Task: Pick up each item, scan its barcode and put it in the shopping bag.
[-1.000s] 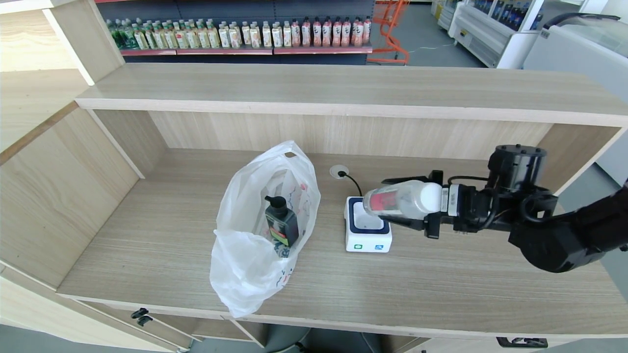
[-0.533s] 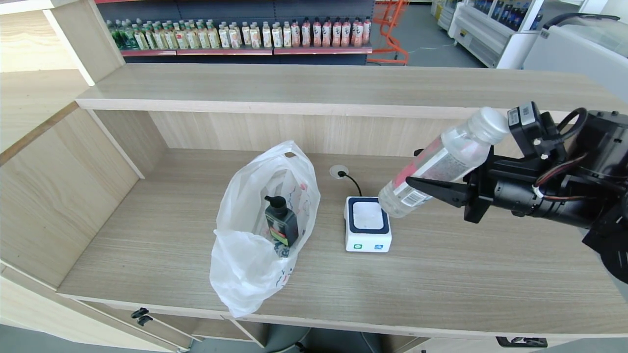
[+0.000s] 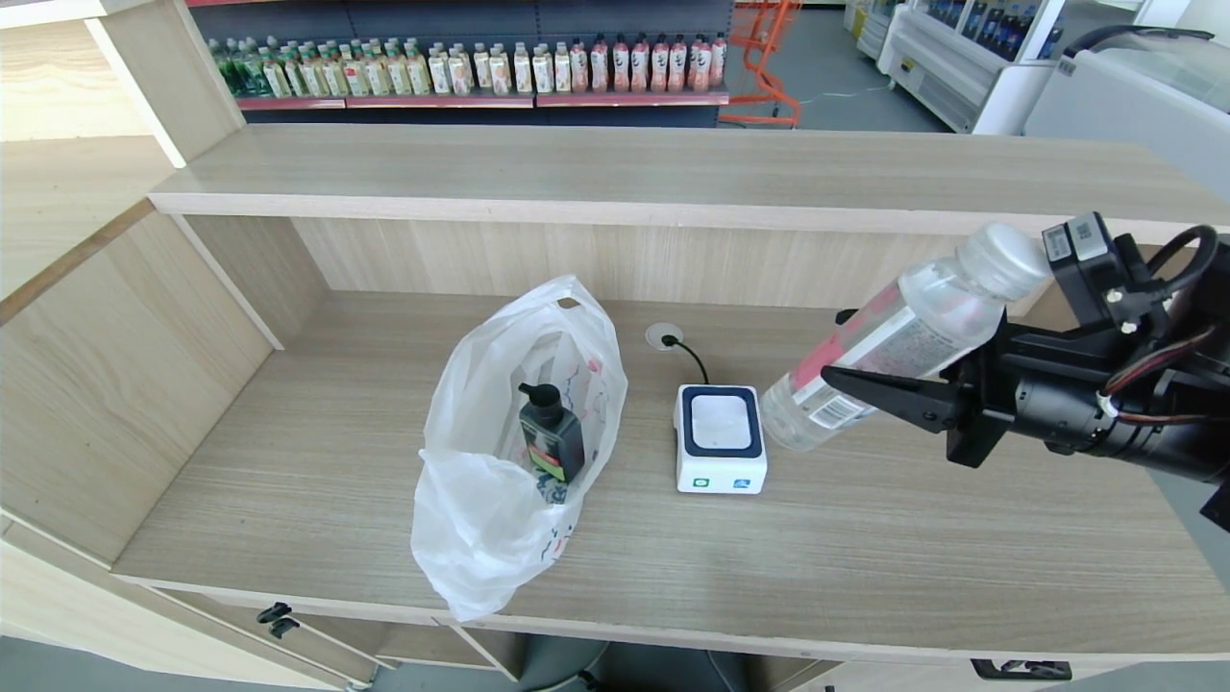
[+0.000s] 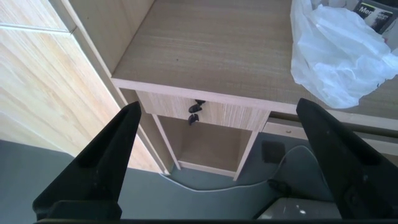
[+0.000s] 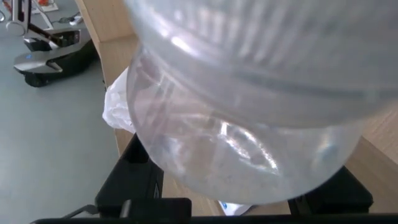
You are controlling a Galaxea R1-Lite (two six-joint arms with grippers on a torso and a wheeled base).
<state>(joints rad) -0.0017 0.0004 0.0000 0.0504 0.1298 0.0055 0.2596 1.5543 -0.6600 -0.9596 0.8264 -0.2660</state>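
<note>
Shopping bag (image 3: 519, 452) is standing open on the left half of the bench (image 3: 865, 538), with a dark pump bottle (image 3: 551, 437) upright inside. The left gripper (image 4: 217, 168) is hanging above table height in front of the bench, away from the bag, its jaws spread wide and holding nothing. Just right of the bag, the scanner (image 3: 721, 450) is sitting with its window facing up. Right of that, the right gripper (image 3: 838, 346) is holding the water bottle (image 3: 894, 341) in the air. Its jaws are clenching the bottle's middle, and the base is dipping toward the scanner, near it but not over the window.

I am judging the scan as the step in hand. The barcode patch (image 3: 834, 411) near the base should be turning to face the window squarely and pausing there. Then the bottle should be travelling high over the scanner and going base-first into the bag's mouth beside the pump bottle, without snagging the thin film.

The bottle is showing clear plastic, a white cap (image 3: 1004, 255) pointing up and rightward, and a red-and-white label (image 3: 884, 346) wrapping its body. Being smooth and round, it is probably needing a firm squeeze while tilting.
</note>
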